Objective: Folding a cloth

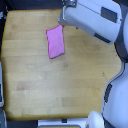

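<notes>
Just below the gripper (62,22) fingers, the cloth (55,41) lies flat on the wooden table (60,85) — its top edge touching or nearly touching the fingertips. Finger state — cannot tell, too blurred. White arm (92,20) reaches in from upper right of the exterior view.

Count, exterior view, single frame.

Cloth: 1. One thin, flat, plain pink-magenta fabric piece (55,41), four-sided, no pattern; no second cloth seen.

Surface: 1. One light-brown wooden tabletop (60,85).

Robot arm: 1. One white-and-grey arm (92,20) enters from the upper part of the exterior view's right.

End effector: 1. One grey end effector (63,20) at the arm's tip; fingers too blurred to count.

Other loose objects on the surface: 0 counted.
</notes>
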